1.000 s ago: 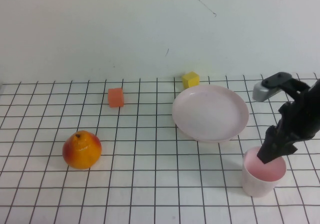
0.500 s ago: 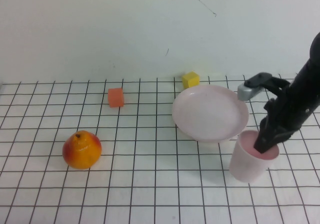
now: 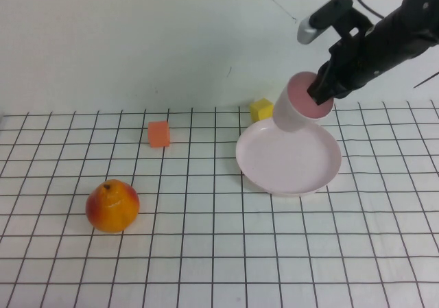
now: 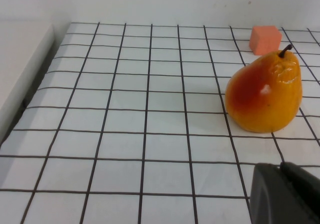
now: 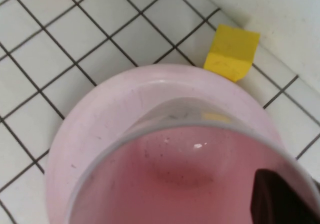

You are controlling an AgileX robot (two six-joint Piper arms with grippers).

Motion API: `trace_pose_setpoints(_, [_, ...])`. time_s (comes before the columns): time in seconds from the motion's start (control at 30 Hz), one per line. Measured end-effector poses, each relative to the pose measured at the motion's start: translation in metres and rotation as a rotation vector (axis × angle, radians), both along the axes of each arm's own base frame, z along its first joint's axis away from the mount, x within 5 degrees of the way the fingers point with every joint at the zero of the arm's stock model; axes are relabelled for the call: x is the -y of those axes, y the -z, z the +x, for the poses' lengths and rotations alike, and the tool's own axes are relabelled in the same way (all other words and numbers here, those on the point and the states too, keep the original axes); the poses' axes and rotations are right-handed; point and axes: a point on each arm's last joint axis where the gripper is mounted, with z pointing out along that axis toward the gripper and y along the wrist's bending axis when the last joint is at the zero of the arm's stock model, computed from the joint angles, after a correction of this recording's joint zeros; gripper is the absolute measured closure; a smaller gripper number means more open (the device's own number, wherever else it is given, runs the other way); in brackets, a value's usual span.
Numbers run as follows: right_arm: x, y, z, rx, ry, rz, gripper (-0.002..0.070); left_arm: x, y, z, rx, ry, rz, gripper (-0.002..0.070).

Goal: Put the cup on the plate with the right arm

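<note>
My right gripper (image 3: 321,88) is shut on the rim of the pale pink cup (image 3: 296,105), with one finger inside it. It holds the cup tilted in the air above the back edge of the round pink plate (image 3: 288,160). In the right wrist view the cup's pinker inside (image 5: 175,184) fills the foreground, a black finger (image 5: 280,199) shows inside it, and the plate (image 5: 100,119) lies below. My left gripper (image 4: 282,194) is out of the high view; in the left wrist view it sits low over the grid table, fingers together, holding nothing.
A yellow block (image 3: 261,109) sits just behind the plate and also shows in the right wrist view (image 5: 231,52). An orange block (image 3: 158,134) is at the back left. A pear (image 3: 112,205) stands at the front left, close to my left gripper (image 4: 265,97).
My right gripper has lifted the cup off the table at the front right and carried it up and back, to above the plate's far edge. Nothing else has moved.
</note>
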Motion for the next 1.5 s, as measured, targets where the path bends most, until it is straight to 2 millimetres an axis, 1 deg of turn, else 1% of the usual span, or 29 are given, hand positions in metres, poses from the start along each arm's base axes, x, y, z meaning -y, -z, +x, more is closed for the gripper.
trace_pose_setpoints(0.07, [-0.003, 0.021, 0.009, -0.034, 0.001, -0.008, 0.0654, 0.000, 0.000, 0.000, 0.000, 0.000, 0.000, 0.0678])
trace_pose_setpoints(0.17, [-0.005, 0.047, 0.017, -0.090, 0.014, -0.024, 0.0654, 0.000, 0.000, 0.000, 0.000, 0.000, 0.000, 0.0678])
trace_pose_setpoints(0.23, [-0.006, 0.058, 0.019, -0.116, 0.019, -0.028, 0.0655, 0.000, 0.000, 0.000, 0.000, 0.000, 0.000, 0.0678])
trace_pose_setpoints(0.33, [-0.007, 0.066, 0.020, -0.143, 0.021, -0.031, 0.0654, 0.000, 0.000, 0.000, 0.000, 0.000, 0.000, 0.0678])
trace_pose_setpoints(0.47, [-0.007, 0.069, 0.020, -0.166, 0.055, -0.018, 0.0638, 0.000, 0.000, 0.000, 0.000, 0.000, 0.000, 0.0678])
trace_pose_setpoints(0.53, [-0.008, 0.068, 0.020, -0.182, 0.073, -0.010, 0.0597, 0.000, 0.000, 0.000, 0.000, 0.000, 0.000, 0.0678])
trace_pose_setpoints(0.6, [-0.008, 0.067, 0.020, -0.195, 0.084, -0.002, 0.0534, 0.000, 0.000, 0.000, 0.000, 0.000, 0.000, 0.0678])
trace_pose_setpoints(0.67, [-0.009, 0.062, 0.020, -0.204, 0.089, 0.004, 0.0442, 0.000, 0.000, 0.000, 0.000, 0.000, 0.000, 0.0678])
trace_pose_setpoints(0.73, [-0.010, 0.057, 0.021, -0.208, 0.096, 0.012, 0.0366, 0.000, 0.000, 0.000, 0.000, 0.000, 0.000, 0.0678])
trace_pose_setpoints(0.8, [-0.010, 0.048, 0.022, -0.200, 0.091, 0.016, 0.0316, 0.000, 0.000, 0.000, 0.000, 0.000, 0.000, 0.0678])
trace_pose_setpoints(0.87, [-0.011, 0.034, 0.023, -0.179, 0.085, 0.026, 0.0297, 0.000, 0.000, 0.000, 0.000, 0.000, 0.000, 0.0678])
trace_pose_setpoints(0.93, [-0.011, 0.013, 0.023, -0.137, 0.077, 0.039, 0.0291, 0.000, 0.000, 0.000, 0.000, 0.000, 0.000, 0.0678])
trace_pose_setpoints(1.03, [-0.009, -0.032, 0.018, -0.038, 0.072, 0.070, 0.0300, 0.000, 0.000, 0.000, 0.000, 0.000, 0.000, 0.0678])
trace_pose_setpoints(1.1, [-0.004, -0.065, 0.011, 0.034, 0.076, 0.092, 0.0337, 0.000, 0.000, 0.000, 0.000, 0.000, 0.000, 0.0678])
trace_pose_setpoints(1.13, [0.000, -0.084, 0.006, 0.072, 0.077, 0.102, 0.0369, 0.000, 0.000, 0.000, 0.000, 0.000, 0.000, 0.0678])
trace_pose_setpoints(1.17, [0.004, -0.102, -0.001, 0.113, 0.073, 0.106, 0.0409, 0.000, 0.000, 0.000, 0.000, 0.000, 0.000, 0.0678])
trace_pose_setpoints(1.2, [0.006, -0.116, -0.008, 0.143, 0.062, 0.103, 0.0447, 0.000, 0.000, 0.000, 0.000, 0.000, 0.000, 0.0678])
trace_pose_setpoints(1.27, [0.016, -0.151, -0.027, 0.245, 0.031, 0.067, 0.0557, 0.000, 0.000, 0.000, 0.000, 0.000, 0.000, 0.0678])
trace_pose_setpoints(1.3, [0.020, -0.164, -0.035, 0.289, 0.018, 0.040, 0.0592, 0.000, 0.000, 0.000, 0.000, 0.000, 0.000, 0.0678])
trace_pose_setpoints(1.33, [0.025, -0.183, -0.049, 0.349, 0.001, 0.013, 0.0622, 0.000, 0.000, 0.000, 0.000, 0.000, 0.000, 0.0678])
trace_pose_setpoints(1.37, [0.029, -0.199, -0.061, 0.402, -0.011, -0.015, 0.0640, 0.000, 0.000, 0.000, 0.000, 0.000, 0.000, 0.0678])
trace_pose_setpoints(1.4, [0.033, -0.211, -0.071, 0.444, -0.018, -0.038, 0.0650, 0.000, 0.000, 0.000, 0.000, 0.000, 0.000, 0.0678])
trace_pose_setpoints(1.47, [0.044, -0.240, -0.097, 0.532, -0.013, -0.100, 0.0664, 0.000, 0.000, 0.000, 0.000, 0.000, 0.000, 0.0678])
trace_pose_setpoints(1.5, [0.049, -0.249, -0.108, 0.556, -0.006, -0.129, 0.0668, 0.000, 0.000, 0.000, 0.000, 0.000, 0.000, 0.0678])
